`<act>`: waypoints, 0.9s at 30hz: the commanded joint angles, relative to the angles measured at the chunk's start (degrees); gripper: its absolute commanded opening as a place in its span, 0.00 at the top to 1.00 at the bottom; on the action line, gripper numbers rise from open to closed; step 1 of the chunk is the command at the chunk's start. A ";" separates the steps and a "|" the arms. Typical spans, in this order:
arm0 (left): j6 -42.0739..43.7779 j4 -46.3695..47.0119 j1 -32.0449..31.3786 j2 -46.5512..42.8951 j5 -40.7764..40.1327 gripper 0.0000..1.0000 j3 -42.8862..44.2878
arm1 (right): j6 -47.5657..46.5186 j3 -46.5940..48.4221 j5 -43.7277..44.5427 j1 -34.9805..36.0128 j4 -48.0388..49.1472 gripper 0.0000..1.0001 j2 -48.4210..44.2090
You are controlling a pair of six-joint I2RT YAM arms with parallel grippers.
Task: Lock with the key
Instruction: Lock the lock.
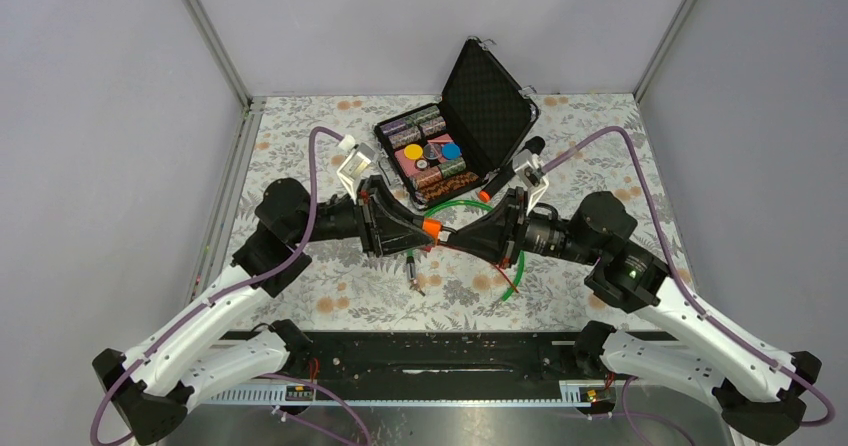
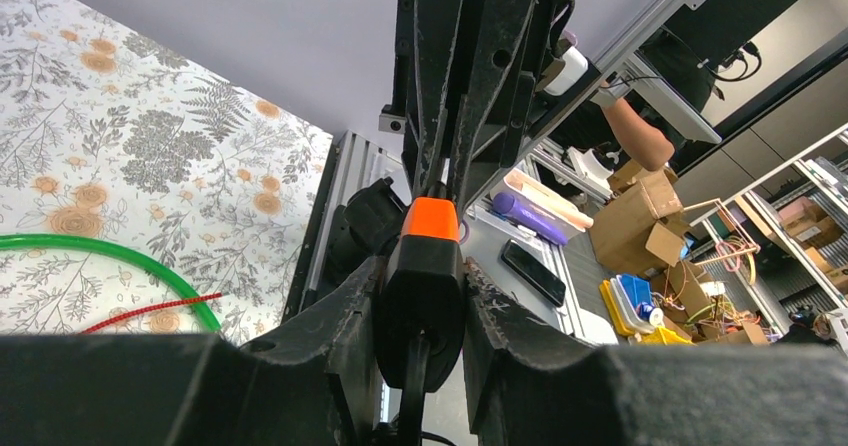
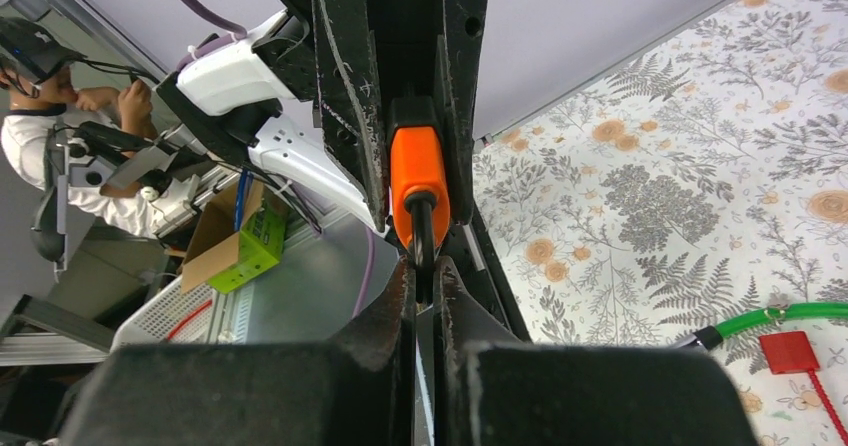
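- The two arms met above the middle of the table (image 1: pixel 620 146), with their fingers pointing at each other.
- The left gripper (image 1: pixel 422 228) was closed on the lock (image 2: pixel 428 266), a small body that was black with an orange end. In the left wrist view its fingers (image 2: pixel 330 336) pressed the lock from both sides.
- The right gripper (image 3: pixel 424 291) was closed almost fully, with only a thin gap between its fingers.
- In that gap sat a thin dark piece that went into the orange end of the lock. What part it was could not be told.
- The green cable loop (image 1: pixel 518 264) lay on the table under the right gripper and to the near right of it. A red tag (image 3: pixel 789 351) lay just beside the cable.
- The green cable's metal end fitting with a dark head (image 1: pixel 412 270) lay on the table, near the arms and below the lock. It did not seem to be in use.
- An open case (image 1: pixel 490 106) stood at the far side, well apart from the grippers.
- By these views, the step in hand was the right gripper taking hold of the thin dark piece at the lock's orange end while the left still held its body.
- If that piece is a key, the next move would call for a rotation of the right wrist around the key's axis while the left gripper holds the lock without moving, so the key does not bend or slip out.
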 commanded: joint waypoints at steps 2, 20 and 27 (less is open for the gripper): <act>-0.31 4.05 -1.88 3.55 0.81 1.00 -1.54 | 5.01 0.29 -4.28 0.86 11.67 1.00 5.59; 10.59 -11.75 0.27 1.78 -5.81 0.76 1.94 | -10.78 1.77 12.59 0.83 -11.74 1.00 -1.05; 18.34 -12.15 1.36 1.62 -9.32 0.12 2.16 | -25.77 7.44 7.72 0.82 -30.15 1.00 -2.41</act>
